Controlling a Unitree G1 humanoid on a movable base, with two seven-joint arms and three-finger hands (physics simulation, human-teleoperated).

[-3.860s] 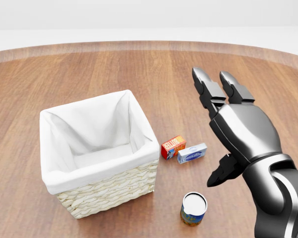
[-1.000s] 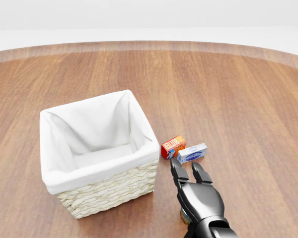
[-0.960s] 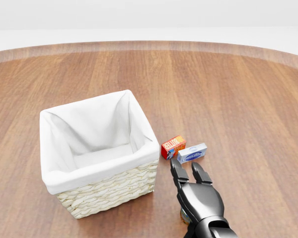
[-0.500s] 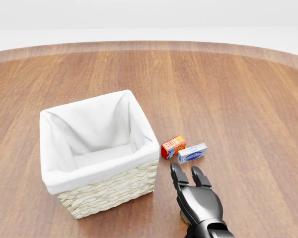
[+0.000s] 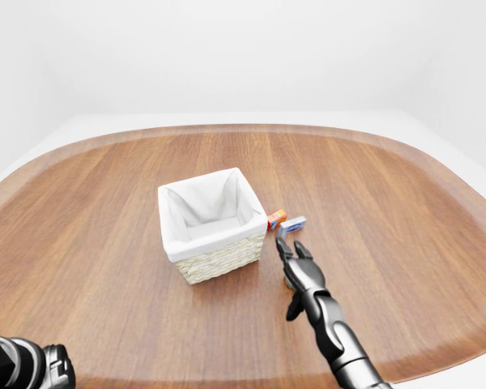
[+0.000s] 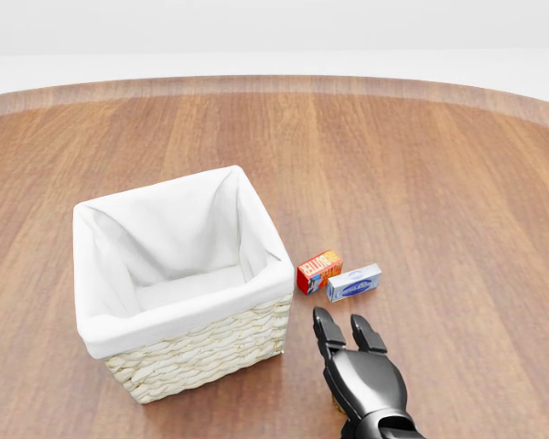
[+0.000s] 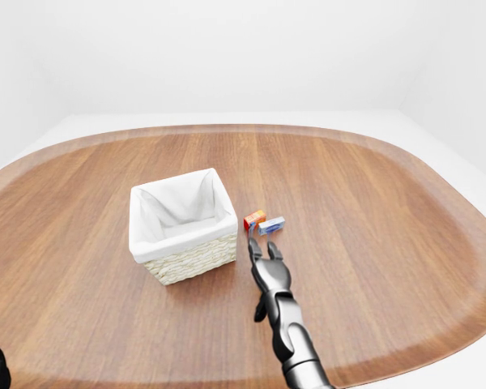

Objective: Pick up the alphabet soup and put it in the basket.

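**Right hand spread over the soup can beside the basket**

The right hand [image 6: 355,364] lay low over the table [image 6: 439,183], its fingers [image 6: 322,326] spread apart and pointing toward the orange box [image 6: 319,271] and the blue-white box [image 6: 354,283]. The alphabet soup [image 5: 286,283] was almost wholly hidden beneath the palm, only a sliver showing at the hand's left edge; whether the fingers touched it could not be told. The white-lined wicker basket [image 6: 178,352] stood just left of the hand. The left hand [image 5: 55,366] sat at the left-eye view's bottom-left corner, its state unclear.
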